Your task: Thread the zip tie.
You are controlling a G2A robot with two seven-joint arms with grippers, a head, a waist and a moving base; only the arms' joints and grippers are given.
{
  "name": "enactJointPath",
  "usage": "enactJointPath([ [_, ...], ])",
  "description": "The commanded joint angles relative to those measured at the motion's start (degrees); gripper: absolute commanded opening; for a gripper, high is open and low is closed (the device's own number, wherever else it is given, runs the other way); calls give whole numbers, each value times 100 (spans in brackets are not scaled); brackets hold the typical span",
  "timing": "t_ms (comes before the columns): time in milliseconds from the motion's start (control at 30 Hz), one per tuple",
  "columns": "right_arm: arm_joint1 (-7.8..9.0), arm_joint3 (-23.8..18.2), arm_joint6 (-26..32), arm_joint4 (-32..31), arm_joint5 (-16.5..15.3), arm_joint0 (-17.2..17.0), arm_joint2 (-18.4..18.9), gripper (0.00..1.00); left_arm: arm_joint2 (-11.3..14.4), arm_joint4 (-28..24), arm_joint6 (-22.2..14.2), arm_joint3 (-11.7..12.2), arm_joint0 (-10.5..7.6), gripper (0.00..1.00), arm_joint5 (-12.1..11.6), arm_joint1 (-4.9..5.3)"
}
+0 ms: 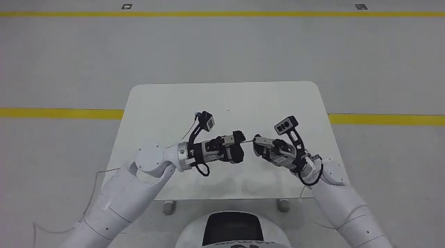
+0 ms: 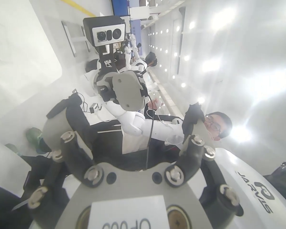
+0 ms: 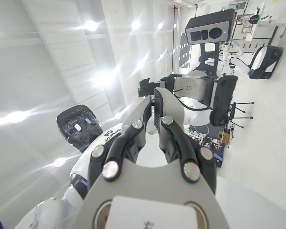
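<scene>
From above, both arms are over the front of the white table, with the left gripper and the right gripper facing each other, tips near. A thin dark strip, the zip tie, runs between the two, and one end meets the right gripper's tips. In the left wrist view, the left gripper stands wide, its two fingers far apart with the thin zip tie running between them. The right gripper shows farther off, in the gap. In the right wrist view, the right gripper has its fingers drawn narrow, almost together. It appears to pinch the zip tie, though the strip itself is too thin to make out here. Beyond it the left gripper is spread wide, one black pad on either side of the right gripper's tips.
</scene>
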Motion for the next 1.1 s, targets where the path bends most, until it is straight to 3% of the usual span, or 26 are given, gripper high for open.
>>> enactJointPath([
  [0, -6, 15, -5, -10, -4, 7, -14, 0, 0, -4, -6, -3, 0, 100, -3, 4],
  [1067, -12, 2, -118, -443, 58, -32, 24, 0, 16, -15, -54, -55, 33, 98, 27, 66],
])
